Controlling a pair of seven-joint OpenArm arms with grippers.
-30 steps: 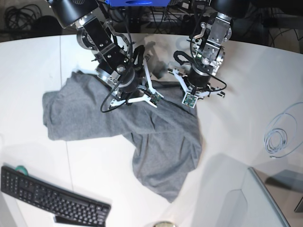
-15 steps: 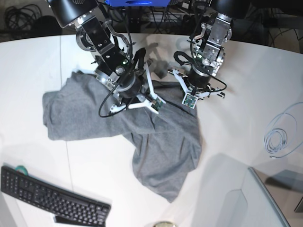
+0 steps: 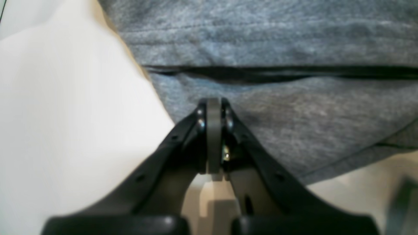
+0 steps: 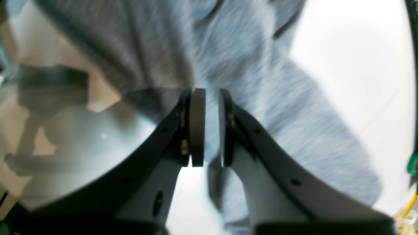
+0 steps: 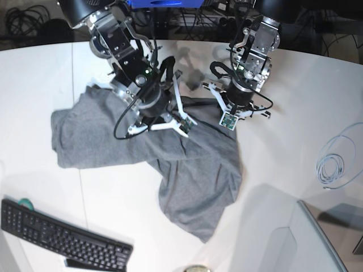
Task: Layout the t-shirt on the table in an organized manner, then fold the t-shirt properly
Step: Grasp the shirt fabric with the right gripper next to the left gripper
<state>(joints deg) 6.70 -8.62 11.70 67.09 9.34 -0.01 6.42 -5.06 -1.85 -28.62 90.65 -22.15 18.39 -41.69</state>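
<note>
Base view was the only one that showed the whole t-shirt [image 5: 170,164]: a crumpled grey heap on the white table [image 5: 34,85], roughly in the middle of the frame. One wide part spread toward the left, and a longer flap ran down toward the lower centre, so the long axis went from upper left to lower right-ish, bent like an L. Which end was the neck couldn't be told from there. That view also caught the black keyboard [image 5: 62,238] in the lower left and a coil of pale cable [image 5: 334,164] at the right edge, both well apart from the cloth.

The wrist cams gave what the base view couldn't, namely the jaws. In the left wrist view the left gripper [image 3: 214,111] had its fingers pressed fully together, tips sitting over the grey knit near the cloth's edge, with a dark slit of a fold running straight across the frame just above them. Whether any fabric was pinched between the pads wasn't clear.

In the right wrist view the right gripper [image 4: 211,125] showed a narrow gap between its pads, nothing visibly caught in it, with blurred grey fabric running from upper left to lower right behind it.
</note>
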